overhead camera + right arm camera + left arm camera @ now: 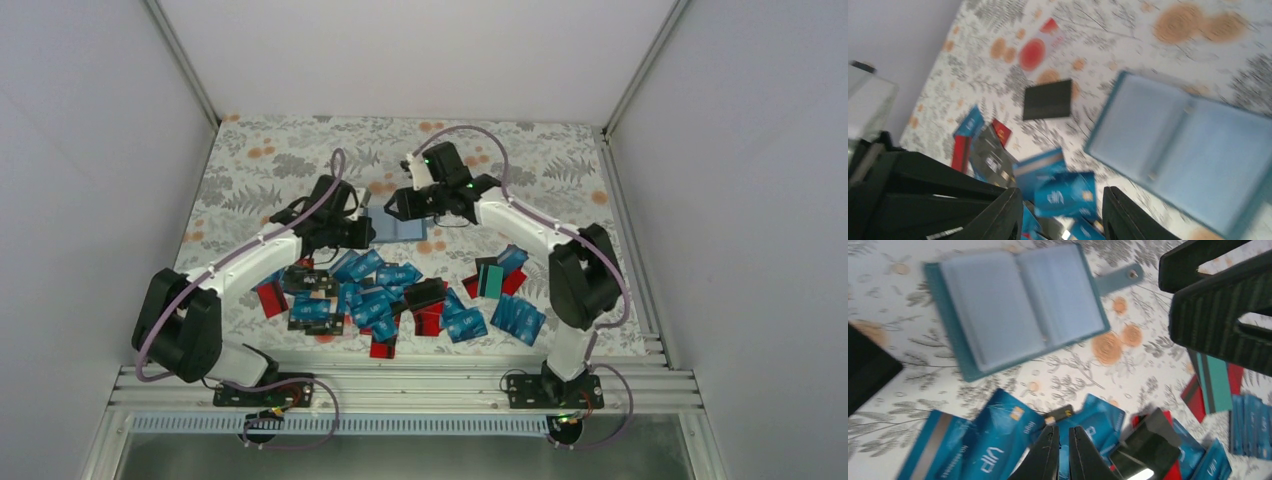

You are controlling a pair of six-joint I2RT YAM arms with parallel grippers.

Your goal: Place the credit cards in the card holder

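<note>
Lying spread open toward the far middle of the floral table (560, 160), the card holder (1018, 305) presents its pale sleeves for loading. Credit cards (385, 295) lie heaped nearer the arm bases. Left gripper (1063, 435), closed on nothing visible, and right gripper (1063, 205), parted and empty, flank the holder, both moving well above the table.

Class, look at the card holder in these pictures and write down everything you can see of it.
The card holder is a small teal wallet lying open and flat on the floral table cover, pale blue pages facing up, seemingly empty. A teal strap with a round snap sticks out from one side. It lies beyond the scattered cards, apart from them; nothing visibly touches it.
</note>
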